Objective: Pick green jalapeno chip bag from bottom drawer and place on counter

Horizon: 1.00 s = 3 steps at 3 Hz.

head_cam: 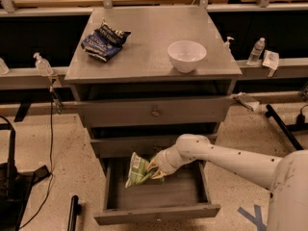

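Nearest me, the bottom drawer is pulled open. Inside it the green chip bag stands tilted up off the drawer floor, with the gripper at its right edge and the jaws apparently clamped on it. So the grasp looks made, but the bag is not yet out of the drawer. What remains is lifting it clear and setting it on the desk above, beside the white bowl and dark chip bag.
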Available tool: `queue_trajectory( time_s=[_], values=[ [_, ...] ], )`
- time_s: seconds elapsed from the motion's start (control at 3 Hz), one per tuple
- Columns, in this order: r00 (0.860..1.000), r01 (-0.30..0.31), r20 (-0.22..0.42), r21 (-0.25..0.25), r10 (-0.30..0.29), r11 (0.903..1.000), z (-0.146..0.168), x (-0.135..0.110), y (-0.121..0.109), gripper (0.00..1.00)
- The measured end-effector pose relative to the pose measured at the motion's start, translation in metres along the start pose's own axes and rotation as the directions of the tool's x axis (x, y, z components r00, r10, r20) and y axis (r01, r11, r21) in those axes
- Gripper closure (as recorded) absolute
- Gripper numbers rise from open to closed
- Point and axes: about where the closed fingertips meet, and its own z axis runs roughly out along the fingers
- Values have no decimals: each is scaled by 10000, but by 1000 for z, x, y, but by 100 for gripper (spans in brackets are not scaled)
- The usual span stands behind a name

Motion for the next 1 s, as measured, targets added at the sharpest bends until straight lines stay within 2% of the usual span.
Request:
queue_trajectory(
  time_s=[0.33,0.67,1.0],
  values=[
    [9997,105,205,700,-119,9975,-38,-6,-16,100],
    [9975,404,506,1543,-487,9872,-92,-20,-40,100],
    [9939,817,602,1560,-921,9844,-133,-27,-67,100]
  ],
)
